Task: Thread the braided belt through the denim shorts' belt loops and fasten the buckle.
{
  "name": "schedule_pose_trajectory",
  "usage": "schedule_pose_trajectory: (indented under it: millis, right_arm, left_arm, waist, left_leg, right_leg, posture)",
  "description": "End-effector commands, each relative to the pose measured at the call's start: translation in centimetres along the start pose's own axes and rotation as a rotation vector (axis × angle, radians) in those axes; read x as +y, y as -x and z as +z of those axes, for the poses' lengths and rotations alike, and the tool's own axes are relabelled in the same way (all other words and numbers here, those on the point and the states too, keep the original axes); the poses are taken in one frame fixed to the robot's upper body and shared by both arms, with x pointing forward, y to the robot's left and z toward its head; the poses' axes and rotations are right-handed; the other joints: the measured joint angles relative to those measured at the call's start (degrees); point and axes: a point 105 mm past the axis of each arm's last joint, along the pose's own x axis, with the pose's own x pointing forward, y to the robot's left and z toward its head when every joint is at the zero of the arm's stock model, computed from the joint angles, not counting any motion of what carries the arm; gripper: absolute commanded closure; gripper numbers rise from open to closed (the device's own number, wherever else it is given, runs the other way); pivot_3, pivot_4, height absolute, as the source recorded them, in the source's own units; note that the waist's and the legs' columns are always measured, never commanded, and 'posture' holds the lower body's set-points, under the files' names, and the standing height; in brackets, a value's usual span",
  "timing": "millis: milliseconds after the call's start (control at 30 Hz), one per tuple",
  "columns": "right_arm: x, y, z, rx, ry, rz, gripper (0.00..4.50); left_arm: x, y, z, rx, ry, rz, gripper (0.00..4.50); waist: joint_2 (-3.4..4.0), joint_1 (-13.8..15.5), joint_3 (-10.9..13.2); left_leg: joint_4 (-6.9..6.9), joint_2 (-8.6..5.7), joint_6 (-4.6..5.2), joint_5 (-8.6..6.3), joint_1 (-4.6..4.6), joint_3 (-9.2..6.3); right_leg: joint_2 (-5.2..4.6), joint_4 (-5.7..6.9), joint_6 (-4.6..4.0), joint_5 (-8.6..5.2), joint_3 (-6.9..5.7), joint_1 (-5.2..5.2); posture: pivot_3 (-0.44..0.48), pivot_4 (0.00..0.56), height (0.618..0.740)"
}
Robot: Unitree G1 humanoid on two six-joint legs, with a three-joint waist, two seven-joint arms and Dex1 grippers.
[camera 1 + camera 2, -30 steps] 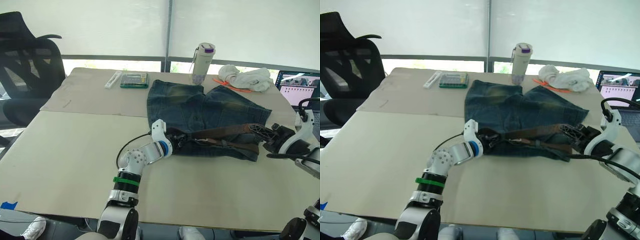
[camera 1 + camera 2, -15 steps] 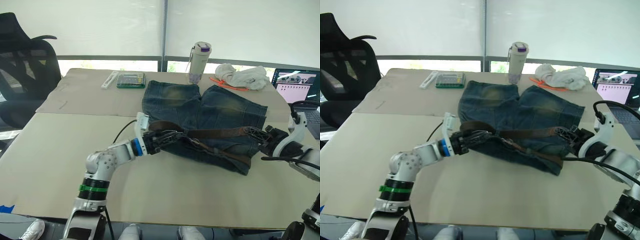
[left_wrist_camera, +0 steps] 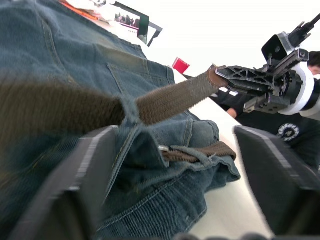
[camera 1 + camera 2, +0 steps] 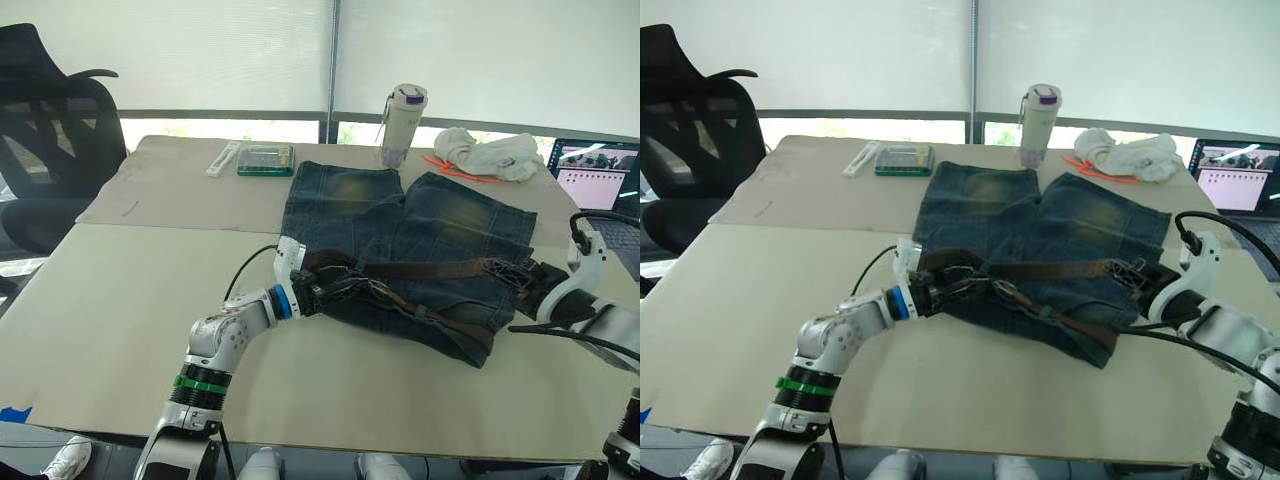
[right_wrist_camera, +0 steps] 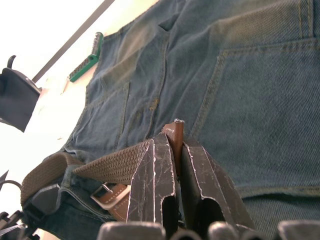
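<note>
Lying flat on the worktop (image 4: 120, 300): denim shorts (image 4: 420, 225); braided belt's free end held up above them. Right gripper (image 5: 176, 150) fingers pinched narrow on the belt's brown tip; left gripper (image 4: 335, 288) fingers spread wide around waistband and belt, buckle (image 5: 102, 190) just beside them.

Bright daylight comes through the blinds (image 4: 200, 50) behind the desk (image 4: 120, 300), washing out the wrist views' backgrounds. Shadows are soft. The belt (image 3: 45, 107) blurs close to the left wrist camera.
</note>
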Motion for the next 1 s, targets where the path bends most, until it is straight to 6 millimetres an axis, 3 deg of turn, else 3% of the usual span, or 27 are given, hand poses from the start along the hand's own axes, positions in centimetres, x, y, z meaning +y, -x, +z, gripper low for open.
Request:
schedule_pose_trajectory:
  millis: [33,200,400,467,567,700,900,1000]
  right_arm:
    - [1.0,0.5,1.3,-0.064,0.026,0.027,4.5]
    - [1.0,0.4,1.3,-0.059,0.028,0.029,4.5]
    - [0.9,0.4,1.5,-0.052,0.041,0.024,4.5]
    - [0.9,0.5,1.6,-0.051,0.048,0.024,4.5]
    - [0.9,1.1,1.9,-0.047,0.058,0.032,4.5]
    - [0.9,2.3,2.1,-0.016,0.083,0.049,4.5]
    - [2.2,4.9,0.2,0.122,0.082,0.171,4.5]
    - [2.6,5.3,-0.1,0.138,0.053,0.204,4.5]
  left_arm:
    - [-0.7,-0.1,0.7,-0.016,-0.042,0.001,0.07]
    - [-1.1,-0.1,0.9,-0.024,-0.069,-0.003,0.07]
    - [-3.6,0.9,4.3,-0.154,-0.065,-0.168,0.07]
    - [-3.4,1.4,5.3,-0.175,-0.082,-0.177,0.07]
    - [-1.2,1.9,5.5,-0.14,-0.123,-0.091,0.07]
    - [-1.1,2.5,5.0,-0.096,-0.161,-0.118,0.07]
    - [1.7,3.7,5.1,-0.107,-0.19,0.006,0.07]
    - [2.0,3.9,4.7,-0.095,-0.192,0.008,0.07]
  waist:
    - [0.0,-0.02,0.0]
    - [0.0,-0.02,0.0]
    - [0.0,-0.02,0.0]
    - [0.0,-0.02,0.0]
    - [0.0,0.07,0.0]
    - [0.0,0.08,0.0]
    - [0.0,0.71,0.0]
    - [-0.01,0.57,0.0]
  left_leg:
    - [0.0,0.0,0.0,0.0,0.0,0.0]
    - [0.0,0.0,0.0,0.0,0.01,0.0]
    - [0.0,0.0,0.0,0.0,0.0,0.0]
    - [0.0,0.01,0.0,0.0,0.01,0.0]
    - [0.02,0.0,0.0,0.0,0.04,0.0]
    - [0.02,-0.01,0.01,0.0,-0.02,0.01]
    - [0.03,0.01,0.02,-0.01,0.01,-0.01]
    - [0.05,0.01,0.02,-0.01,0.01,-0.01]
  right_leg:
    - [0.0,0.0,0.0,0.0,0.0,0.0]
    - [0.0,0.0,0.0,0.0,0.0,0.0]
    - [0.0,0.0,0.0,0.0,0.0,0.0]
    - [0.0,0.01,0.0,0.0,0.0,0.0]
    - [0.01,0.04,0.0,0.0,-0.01,0.02]
    - [0.0,-0.03,0.01,-0.01,0.0,0.01]
    - [0.01,-0.05,0.01,-0.01,-0.01,0.06]
    - [0.01,-0.02,0.01,-0.01,-0.01,0.07]
  posture:
    - [0.0,0.15,0.737]
    - [0.0,0.15,0.737]
    - [0.0,0.15,0.737]
    - [0.0,0.15,0.737]
    - [0.0,0.15,0.737]
    - [0.0,0.15,0.737]
    - [0.0,0.15,0.737]
    - [0.0,0.15,0.737]
